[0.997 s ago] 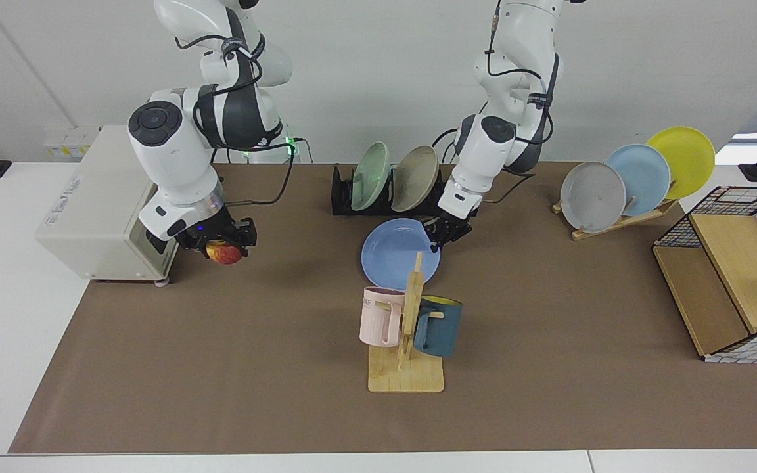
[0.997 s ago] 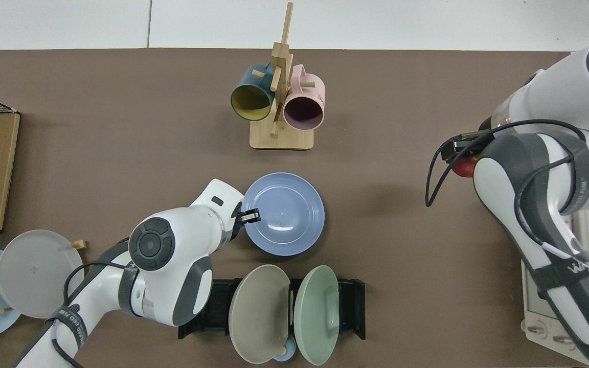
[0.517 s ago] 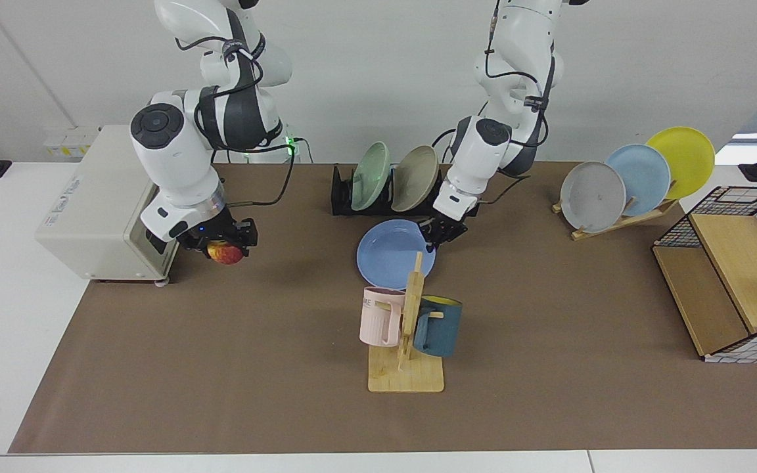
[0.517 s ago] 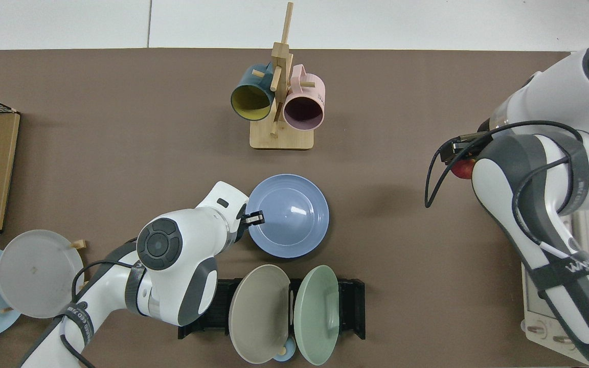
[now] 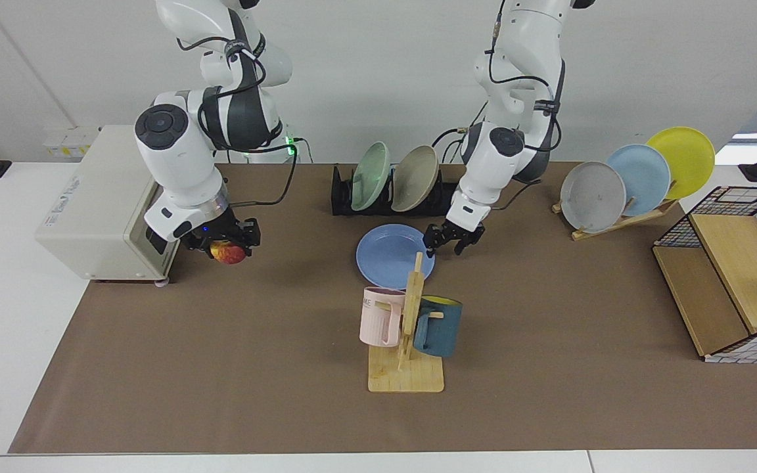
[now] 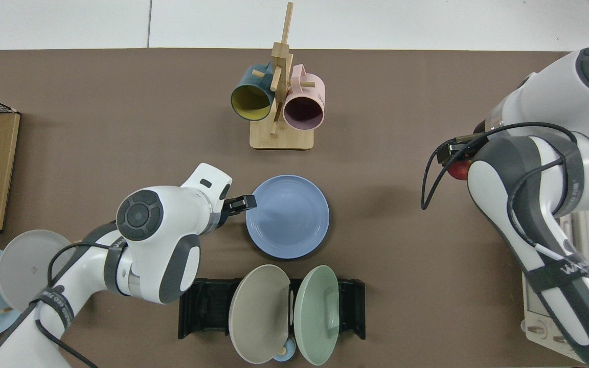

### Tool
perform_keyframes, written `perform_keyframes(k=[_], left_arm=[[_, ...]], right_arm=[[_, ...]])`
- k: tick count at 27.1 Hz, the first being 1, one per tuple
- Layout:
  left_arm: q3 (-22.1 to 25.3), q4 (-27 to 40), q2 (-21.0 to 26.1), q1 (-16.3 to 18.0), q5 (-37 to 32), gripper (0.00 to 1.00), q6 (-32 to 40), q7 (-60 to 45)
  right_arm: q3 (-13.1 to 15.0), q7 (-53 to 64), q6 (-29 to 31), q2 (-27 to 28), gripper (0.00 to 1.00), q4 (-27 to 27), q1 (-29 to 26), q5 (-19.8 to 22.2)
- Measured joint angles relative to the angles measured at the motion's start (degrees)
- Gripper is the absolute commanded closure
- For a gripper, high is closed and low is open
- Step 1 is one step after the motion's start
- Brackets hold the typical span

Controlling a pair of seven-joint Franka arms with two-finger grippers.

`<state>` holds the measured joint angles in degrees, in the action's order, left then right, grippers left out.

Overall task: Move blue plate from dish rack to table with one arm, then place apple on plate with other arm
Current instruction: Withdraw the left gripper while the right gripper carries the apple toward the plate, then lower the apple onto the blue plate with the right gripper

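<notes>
Facing view: left gripper [image 5: 452,242] has its jaws spread and empty, tips just off the rim of the blue plate [image 5: 391,255], no contact that I can see. Top view agrees: the same gripper [image 6: 238,203] sits just beside the plate's edge [image 6: 288,216], on the side away from the other arm. The plate lies flat on the brown mat of the table [image 5: 221,368], roughly mid-width and toward the back edge, between the black dish rack [image 5: 342,197] and the wooden mug stand [image 5: 406,368]. The plate faces up; being round, it has no long axis to speak of. Right gripper [image 5: 227,246] is pinching the apple [image 5: 226,252], held above the mat near the end where the beige box [image 5: 99,203] stands, well apart from the plate. My read: the plate step looks done, and carrying the apple over is the step in hand. To do it well, I'd get the left arm back first so the two don't crowd each other. Keep the apple high enough to clear the plate rim, then come down over the plate's centre. Let go low, since the apple is round and will likely roll if dropped or set near the rim. Watch the mug stand just in front of the plate; approaching from the rack side or straight across looks safer.
</notes>
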<state>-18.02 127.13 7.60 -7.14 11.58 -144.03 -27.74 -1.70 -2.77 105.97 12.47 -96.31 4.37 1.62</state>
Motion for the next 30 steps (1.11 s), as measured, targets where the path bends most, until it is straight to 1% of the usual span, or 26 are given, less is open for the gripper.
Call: perform_keyframes(k=[4,7,10,13,16,19,22,26,30], left_arm=[[1.69,-5.05,-0.68,0.77,-6.64,0.00,9.82,-0.09],[3.35,-8.43,-2.45,1.48,-10.32,0.00,18.28,-0.06],[4.69,-11.55,-4.64,2.73,-12.46,0.00,26.35,0.91],[5.86,-15.92,-6.57,4.47,-13.47,0.00,35.38,4.83],[7.21,-20.26,-7.55,6.02,-13.77,0.00,42.24,8.72],[8.77,-22.86,-7.91,7.37,-13.96,0.00,45.27,12.16],[10.74,-24.17,-7.97,8.33,-13.98,0.00,46.52,15.82],[12.72,-24.95,-8.69,8.47,-13.95,0.00,47.56,19.71],[13.18,-24.98,-10.38,8.46,-13.91,0.00,47.75,21.32]], right_arm=[[-0.03,-1.05,0.01,-0.04,1.00,-0.42,0.87,-0.09],[-0.06,-3.77,0.38,-0.05,1.00,-0.73,2.39,-0.11],[-0.10,-7.06,1.43,-0.06,1.00,-1.34,4.68,-0.13],[-0.15,-10.51,2.51,-0.06,1.00,-1.99,7.66,-0.13],[-0.21,-15.01,3.93,-0.02,1.00,-2.61,10.60,-0.13],[-0.27,-19.90,6.01,0.29,1.00,-3.32,13.58,-0.32],[-0.35,-25.42,8.79,1.30,1.00,-3.99,17.07,-1.24],[-0.43,-31.85,11.72,3.35,1.00,-4.40,20.89,-1.68],[-0.49,-37.71,14.58,5.87,1.00,-4.47,24.60,-1.75]])
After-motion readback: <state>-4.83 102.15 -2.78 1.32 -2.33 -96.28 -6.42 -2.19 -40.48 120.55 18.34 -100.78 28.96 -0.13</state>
